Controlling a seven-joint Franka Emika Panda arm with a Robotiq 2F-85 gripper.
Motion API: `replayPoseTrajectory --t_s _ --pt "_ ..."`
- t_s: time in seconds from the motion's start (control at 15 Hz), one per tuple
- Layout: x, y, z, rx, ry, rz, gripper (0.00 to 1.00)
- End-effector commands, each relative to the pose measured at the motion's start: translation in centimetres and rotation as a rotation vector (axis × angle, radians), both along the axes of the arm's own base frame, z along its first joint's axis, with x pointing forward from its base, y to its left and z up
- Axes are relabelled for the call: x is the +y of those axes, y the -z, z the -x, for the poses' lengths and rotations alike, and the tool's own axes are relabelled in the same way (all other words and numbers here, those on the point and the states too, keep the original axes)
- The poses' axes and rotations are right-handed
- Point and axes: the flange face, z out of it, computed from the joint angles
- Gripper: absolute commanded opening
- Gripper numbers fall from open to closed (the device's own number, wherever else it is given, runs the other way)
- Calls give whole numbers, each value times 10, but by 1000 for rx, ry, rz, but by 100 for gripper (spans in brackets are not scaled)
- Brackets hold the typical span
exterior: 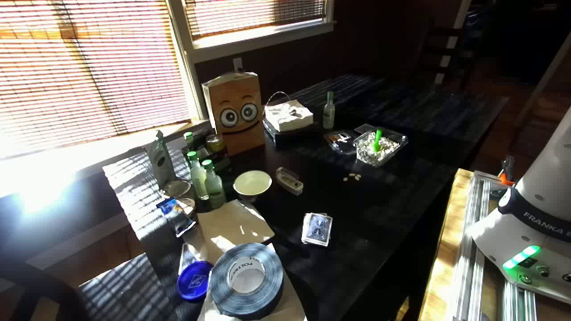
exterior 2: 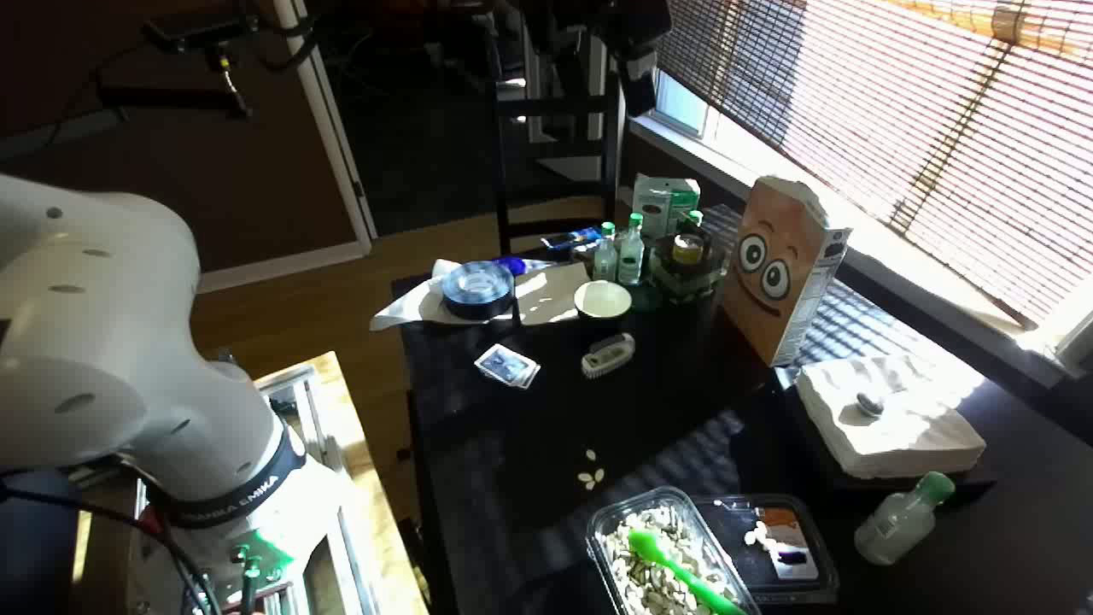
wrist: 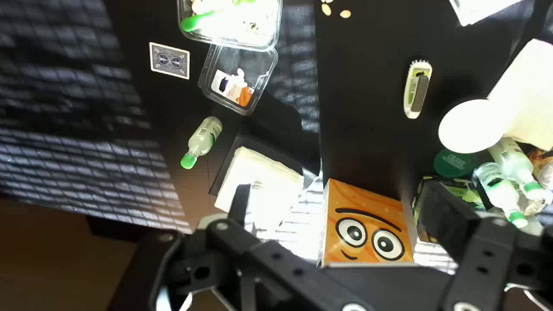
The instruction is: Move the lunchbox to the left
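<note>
Wrist view puts the lunchbox (wrist: 236,41), in from the robot-side edge of the desk (exterior: 379,209), up-left of our gripper (wrist: 343,194), whose parted fingers (wrist: 240,203) hold nothing, so we should reach that way.

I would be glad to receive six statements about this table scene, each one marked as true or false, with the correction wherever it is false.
1. The clear container has a green utensil in it. True.
2. The deck of cards lies in the clear container. False: the deck of cards lies on the dark table.
3. The cardboard box with two eyes stands upright. True.
4. The roll of tape stands on its edge. False: the roll of tape lies flat.
5. The end effector grips the brush. False: the end effector is open, and the brush lies on the dark table.
6. The bottle nearest the clear container has a green cap. True.
</note>
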Motion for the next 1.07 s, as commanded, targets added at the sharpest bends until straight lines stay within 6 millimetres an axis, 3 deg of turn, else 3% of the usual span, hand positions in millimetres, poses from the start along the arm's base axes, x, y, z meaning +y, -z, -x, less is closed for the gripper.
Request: replayPoseTrajectory --t_s 0.0,0.73,0.87,1.0 --pt "0 -1 0 1 0 0 100" --pt "0 -1 0 1 0 0 100" --pt "-10 10 -5 -29 -25 -61 100" --pt "-31 33 -9 -46 -14 -156 100"
